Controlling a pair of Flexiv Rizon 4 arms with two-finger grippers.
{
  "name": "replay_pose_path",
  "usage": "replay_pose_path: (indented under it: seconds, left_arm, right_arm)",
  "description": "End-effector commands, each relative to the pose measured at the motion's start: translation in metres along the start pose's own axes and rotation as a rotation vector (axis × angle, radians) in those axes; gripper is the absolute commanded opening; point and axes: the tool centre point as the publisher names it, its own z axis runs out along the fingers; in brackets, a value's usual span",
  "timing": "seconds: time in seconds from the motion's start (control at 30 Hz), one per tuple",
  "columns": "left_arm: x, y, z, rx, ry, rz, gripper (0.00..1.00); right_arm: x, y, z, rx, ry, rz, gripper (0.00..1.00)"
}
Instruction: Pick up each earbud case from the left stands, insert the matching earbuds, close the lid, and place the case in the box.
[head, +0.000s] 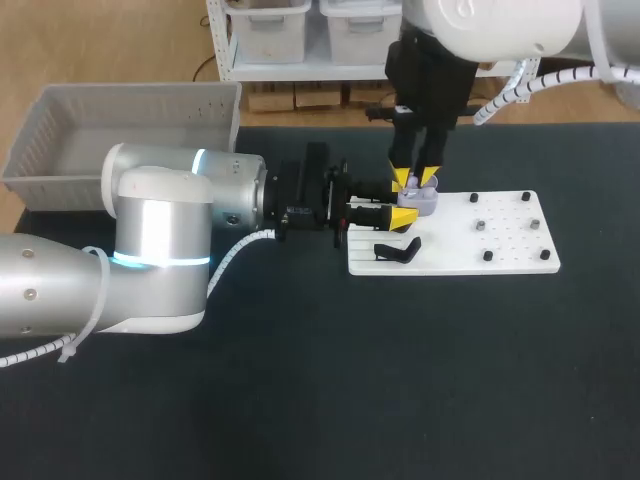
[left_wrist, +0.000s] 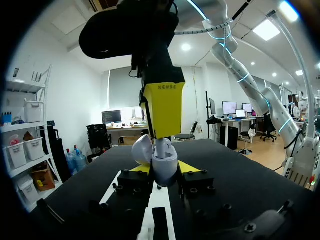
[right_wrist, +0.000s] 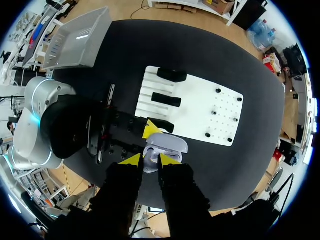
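You're at the insertion step, and it all happens over the far-left corner of the white board (head: 510, 250), which lies on the dark table (head: 300, 400). The grey box (head: 60, 150) waits at the far left corner, well apart from the work.

Your left gripper (left_wrist: 165, 169) reaches in level from the left and is clamped on the case (head: 422, 200), one yellow tip on each flank, holding it just above the board's edge. Your right gripper (right_wrist: 149, 160) hangs straight down over the case. Its fingers are pinched on a small pale piece that I take to be an earbud (left_wrist: 161, 146) (it's too small to be sure), and the lower end sits at the mouth of the case.

By my reading, the next move is a short, straight push down until the earbud seats. Then let go with the right gripper and lift clear before the lid is touched. Keep the left grip firm and level, since a tilt could jam the earbud against the rim. From here I can't tell whether the other earbud is already in.

The case is a small, rounded, pale lavender shell. It stands upright with its lid swung open to one side, so the cavity faces up towards the right gripper. It looks smooth and likely slippery.
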Motion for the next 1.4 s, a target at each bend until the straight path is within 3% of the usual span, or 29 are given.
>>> replay_pose_path:
  seconds: [0.03,0.73,0.8,0.83,0.87,1.2,1.4]
  left_arm:
    - [0.0,-0.001,0.0,-0.004,0.001,0.001,0.0]
    - [0.0,-0.001,0.0,-0.004,0.001,0.001,0.0]
    - [0.0,-0.001,0.0,-0.004,0.001,0.001,0.0]
    - [0.0,-0.001,0.0,-0.004,0.001,0.001,0.0]
    - [0.0,-0.001,0.0,-0.004,0.001,0.001,0.0]
    - [0.0,-0.001,0.0,-0.004,0.001,0.001,0.0]
    - [0.0,-0.001,0.0,-0.004,0.001,0.001,0.0]
  right_arm:
    - [-0.001,-0.002,0.001,-0.003,0.0,0.004,0.0]
    - [0.0,0.004,0.011,0.009,0.037,-0.014,0.0]
    - [0.002,0.004,0.01,0.011,0.038,-0.012,0.38]
    - [0.003,0.004,0.009,0.012,0.038,-0.011,0.91]
    - [0.004,0.004,0.008,0.013,0.036,-0.01,1.0]
    - [0.021,0.008,-0.02,0.007,-0.025,-0.022,1.0]
    - [0.002,-0.009,-0.031,0.025,-0.134,0.157,1.0]
